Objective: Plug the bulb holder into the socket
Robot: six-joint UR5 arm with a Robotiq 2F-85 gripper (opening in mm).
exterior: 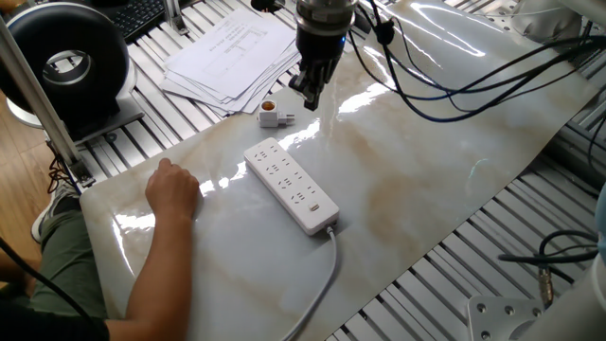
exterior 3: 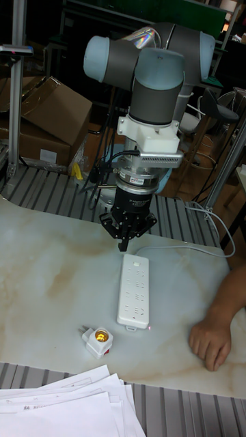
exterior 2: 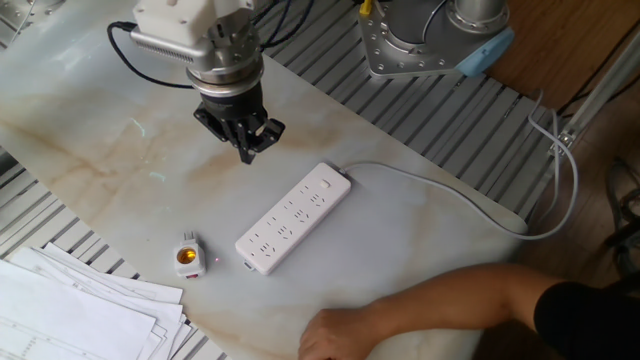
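The bulb holder (exterior: 272,116) (exterior 2: 187,257) (exterior 3: 98,341), small and white with an orange round opening, lies on its side on the marble table, near the paper stack. The socket (exterior: 292,185) (exterior 2: 294,218) (exterior 3: 133,289) is a long white power strip lying flat in the middle, with its cable running off the table. My gripper (exterior: 311,98) (exterior 2: 245,150) (exterior 3: 124,246) hangs above the table, beside the strip's long side and apart from the bulb holder. Its fingers point down and are drawn together with nothing between them.
A person's hand and forearm (exterior: 173,189) (exterior 2: 340,335) (exterior 3: 210,341) rest on the table beside the strip. A stack of papers (exterior: 227,57) (exterior 2: 70,310) lies at the table edge by the bulb holder. The strip's cable (exterior: 322,284) trails off. Black cables hang from my arm.
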